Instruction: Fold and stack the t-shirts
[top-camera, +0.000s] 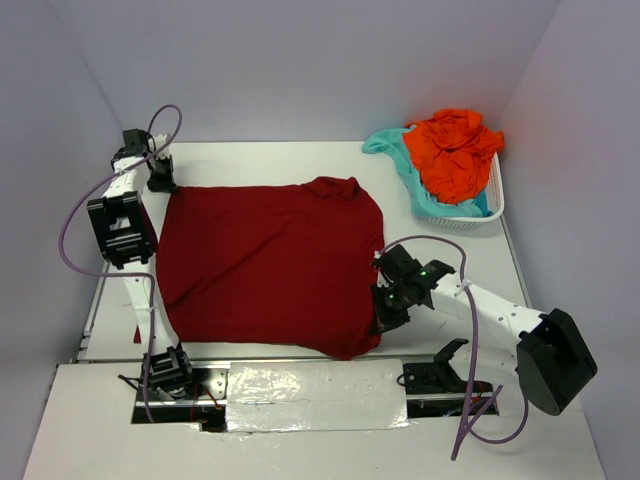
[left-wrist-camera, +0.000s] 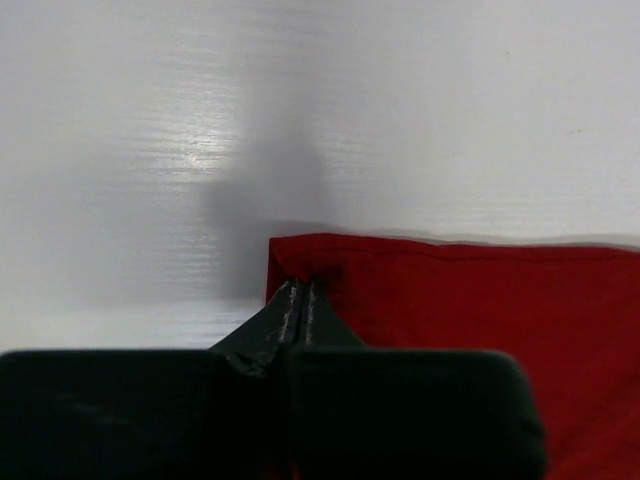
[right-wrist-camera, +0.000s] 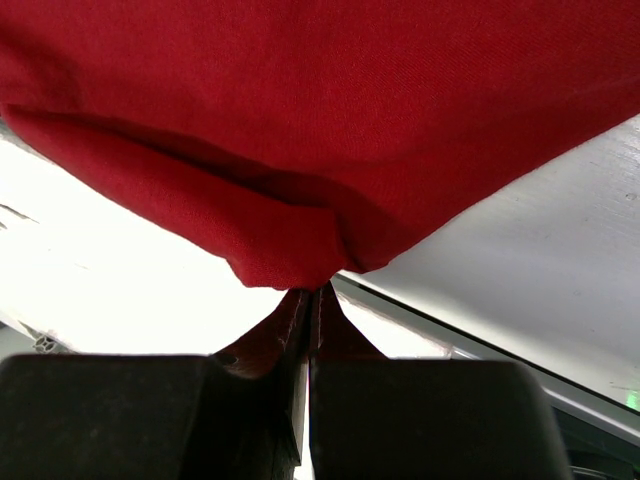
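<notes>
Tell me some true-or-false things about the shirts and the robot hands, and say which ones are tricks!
1. The dark red shirt lies spread out on the table. True.
2. The orange shirt lies folded on the table. False: it sits crumpled in the white basket.
3. The right gripper pinches the dark red shirt's edge. True.
4. The left gripper is wide open over the basket. False: it is pinched shut on a corner of the dark red shirt.
5. A mint-aqua shirt hangs over the basket's rim. True.

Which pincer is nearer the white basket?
Right. The right pincer grips the near right corner of the dark red t-shirt, toward the white mesh basket; the left pincer pinches its far left corner, across the shirt.
</notes>
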